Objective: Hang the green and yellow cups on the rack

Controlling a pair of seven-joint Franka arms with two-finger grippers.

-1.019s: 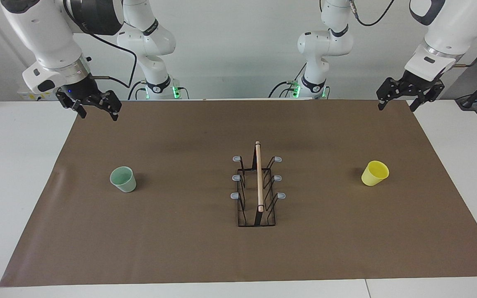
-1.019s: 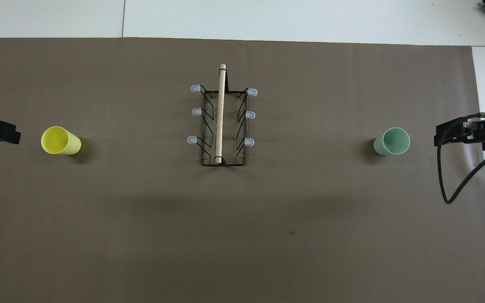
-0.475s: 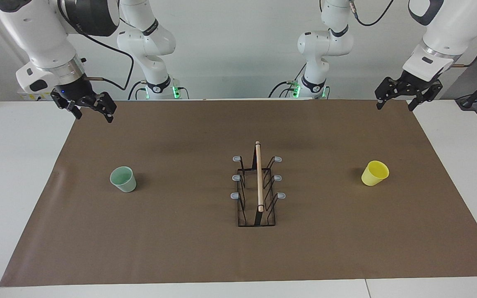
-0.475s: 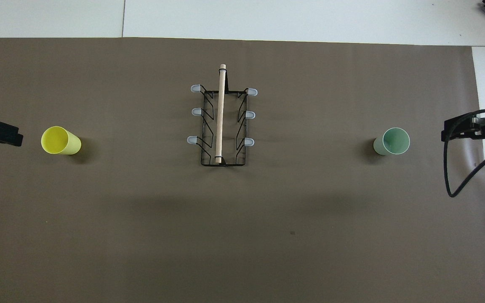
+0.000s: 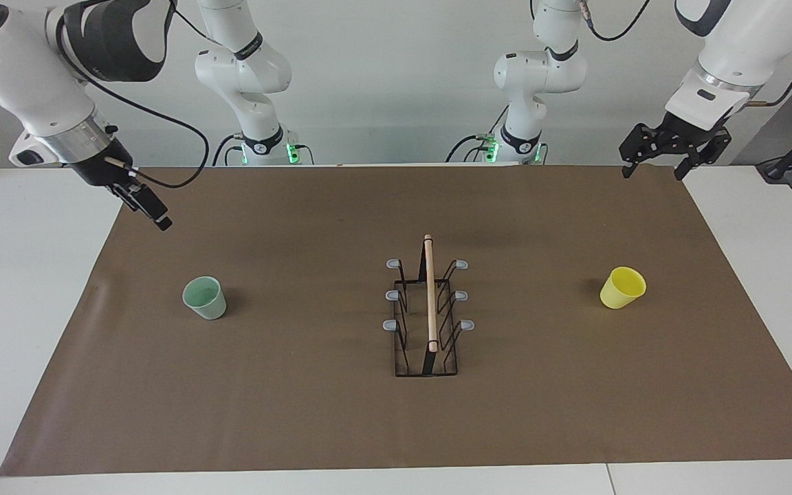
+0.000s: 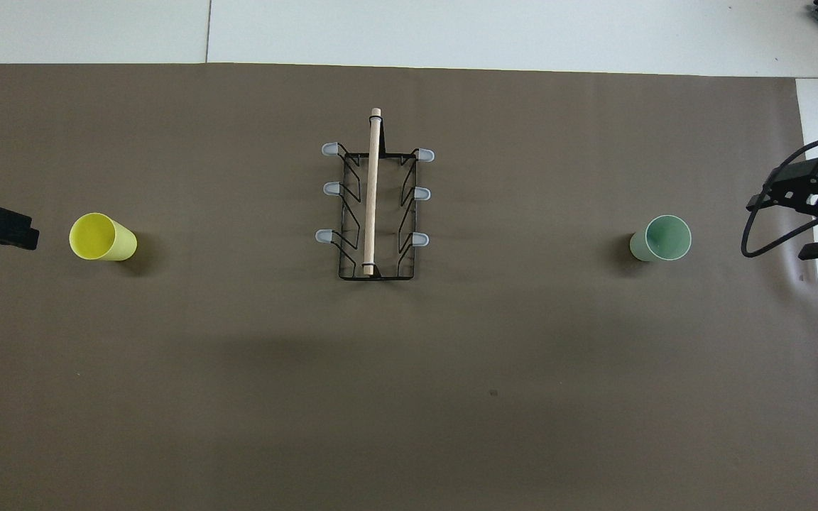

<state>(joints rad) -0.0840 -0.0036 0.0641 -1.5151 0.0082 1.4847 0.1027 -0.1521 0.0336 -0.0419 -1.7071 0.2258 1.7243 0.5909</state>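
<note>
Plastic, thin and light by the look — the green cup (image 5: pixel 204 298) and yellow cup (image 5: pixel 622 287) stand upright at either end of the mat (image 5: pixel 300 426), well apart from the rack (image 5: pixel 429 316) between them. Likely slippery and tapered, so pinch the rim wall. The left gripper (image 5: pixel 666 150) hangs wide open over the mat's edge; the right gripper (image 5: pixel 143 201) — wide open too.
</note>
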